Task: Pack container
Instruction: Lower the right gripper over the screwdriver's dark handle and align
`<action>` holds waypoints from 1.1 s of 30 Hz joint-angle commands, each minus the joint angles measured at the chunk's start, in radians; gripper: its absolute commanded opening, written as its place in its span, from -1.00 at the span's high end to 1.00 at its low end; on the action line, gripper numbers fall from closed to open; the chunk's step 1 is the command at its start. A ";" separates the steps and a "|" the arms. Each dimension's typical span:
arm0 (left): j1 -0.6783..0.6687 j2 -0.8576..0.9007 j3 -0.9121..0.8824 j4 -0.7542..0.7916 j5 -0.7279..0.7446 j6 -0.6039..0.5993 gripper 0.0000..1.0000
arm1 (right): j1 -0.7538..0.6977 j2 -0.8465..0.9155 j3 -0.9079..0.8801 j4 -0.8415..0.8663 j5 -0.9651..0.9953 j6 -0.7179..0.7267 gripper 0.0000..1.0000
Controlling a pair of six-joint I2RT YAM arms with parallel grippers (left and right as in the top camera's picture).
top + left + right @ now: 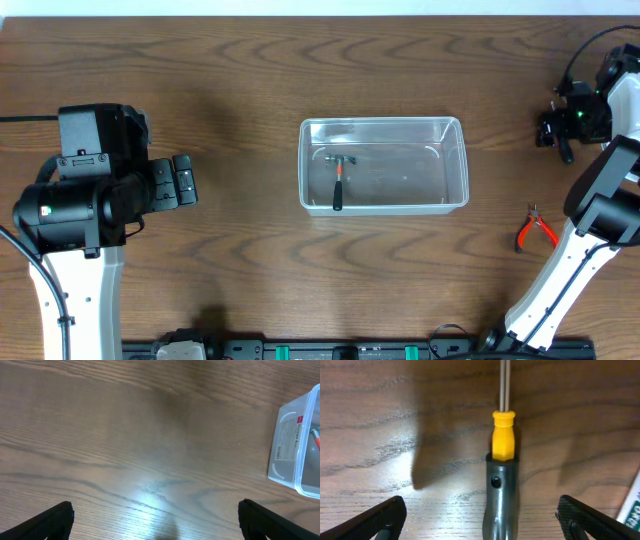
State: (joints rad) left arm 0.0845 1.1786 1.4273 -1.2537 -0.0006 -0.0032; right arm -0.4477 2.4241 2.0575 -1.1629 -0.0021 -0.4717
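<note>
Overhead view: clear, glossy plastic rectangular container (380, 122) with rounded corners and a raised rim sits about mid-table, long side parallel to the near edge. Inside it, toward its left end, lies a small hammer (337, 181) with a metal head, orange neck and black grip. Red-handled metal pliers (537, 230) lie on bare wood near the table's right edge, well apart from the container.

The table (230, 90) is dark brown wood with bold wavy grain and a slight sheen; lamp glare shows in both wrist views. A pale strip runs beyond the far edge; the room is otherwise not visible.

The left gripper (155, 506) is near the left edge, its black fingers spread wide with only bare wood between them; the container's labelled end shows at the right of that view. The right gripper (481, 500) is toward the far right corner, jaws fully apart, straddling a screwdriver (503, 435) with a yellow and dark grey handle and a thin steel shaft, neither finger touching it.
</note>
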 commanded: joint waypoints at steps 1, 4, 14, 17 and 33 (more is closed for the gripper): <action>0.005 0.005 0.003 -0.003 -0.008 -0.010 -0.96 | -0.004 0.018 -0.006 -0.004 0.002 -0.002 -0.98; 0.005 0.005 0.003 -0.003 -0.008 -0.010 -0.96 | -0.004 0.018 -0.008 -0.003 0.002 -0.001 -0.99; 0.005 0.005 0.003 -0.003 -0.008 -0.010 -0.96 | -0.004 0.018 -0.008 0.002 0.002 -0.001 -0.99; 0.005 0.005 0.003 -0.003 -0.008 -0.010 -0.96 | -0.004 0.018 -0.008 0.008 0.002 0.000 -0.99; 0.005 0.005 0.003 -0.003 -0.008 -0.010 -0.96 | -0.003 0.018 -0.008 0.032 0.002 0.000 -0.48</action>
State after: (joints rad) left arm 0.0845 1.1786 1.4273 -1.2537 -0.0006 -0.0032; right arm -0.4477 2.4321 2.0541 -1.1336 -0.0021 -0.4774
